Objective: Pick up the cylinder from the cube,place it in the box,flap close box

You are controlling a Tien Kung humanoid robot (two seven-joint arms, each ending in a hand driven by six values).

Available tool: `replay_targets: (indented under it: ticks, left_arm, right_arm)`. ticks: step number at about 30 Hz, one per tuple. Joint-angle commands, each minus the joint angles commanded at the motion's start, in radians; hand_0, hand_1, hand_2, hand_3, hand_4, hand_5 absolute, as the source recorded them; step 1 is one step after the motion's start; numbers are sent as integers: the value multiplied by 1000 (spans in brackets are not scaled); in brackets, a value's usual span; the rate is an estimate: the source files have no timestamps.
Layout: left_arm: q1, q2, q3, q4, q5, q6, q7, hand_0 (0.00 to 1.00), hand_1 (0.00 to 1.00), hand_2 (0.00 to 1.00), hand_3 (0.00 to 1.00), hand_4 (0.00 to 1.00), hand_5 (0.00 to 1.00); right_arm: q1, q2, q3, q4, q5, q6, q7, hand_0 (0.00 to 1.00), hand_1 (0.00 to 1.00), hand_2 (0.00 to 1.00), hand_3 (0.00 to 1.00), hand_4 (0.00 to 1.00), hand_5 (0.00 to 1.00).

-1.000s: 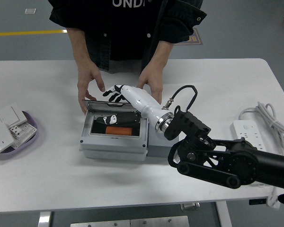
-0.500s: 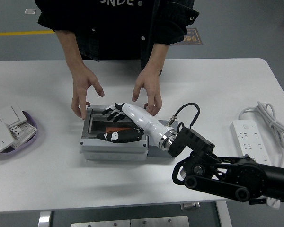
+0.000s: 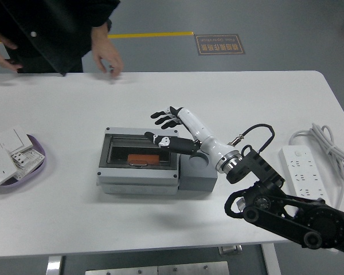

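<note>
The grey box (image 3: 137, 179) stands mid-table with its lid (image 3: 139, 133) lying flat on top. An orange cylinder (image 3: 144, 157) shows inside through the lid's clear window. The grey cube (image 3: 198, 176) sits against the box's right side with nothing on it. My right hand (image 3: 160, 127), on a white forearm with black fingers, hovers over the box's right rear corner. Its fingers (image 3: 161, 115) are spread and hold nothing. The thumb reaches over the lid's edge. The person's hands (image 3: 105, 52) are at the table's far left edge, away from the box.
A purple dish (image 3: 35, 166) with white switch plates lies at the left edge. A white power strip (image 3: 299, 160) and its coiled cable (image 3: 327, 143) lie at the right. My black arm (image 3: 286, 212) crosses the near right of the table.
The lid came down from upright to flat on the box. The person withdrew both hands and moved off to the far left. My right hand rose off the box and shifted right.
</note>
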Motion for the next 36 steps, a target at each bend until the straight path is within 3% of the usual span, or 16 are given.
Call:
replay_targets:
  ticks: [7,13,23,36]
  left_arm:
    - [13,6,1,2,-1,2,-2,596,621,608,624,692,213]
    - [7,14,13,1,4,0,-6,596,621,607,624,692,212]
    - [12,16,-1,-1,18,-6,-9,596,621,607,624,691,211]
    - [-7,33,-4,-1,27,-7,-13,596,621,607,624,692,210]
  right_arm:
    - [-147,-57,167,26,54,-23,90,656,611,646,687,802,469]
    - [-235,-64,297,35,58,-24,125,643,608,642,682,827,481]
    - [-307,-54,476,52,4,-25,122,647,608,637,665,779,458]
    - [-348,-62,563,49,42,-57,186,648,609,636,658,775,461]
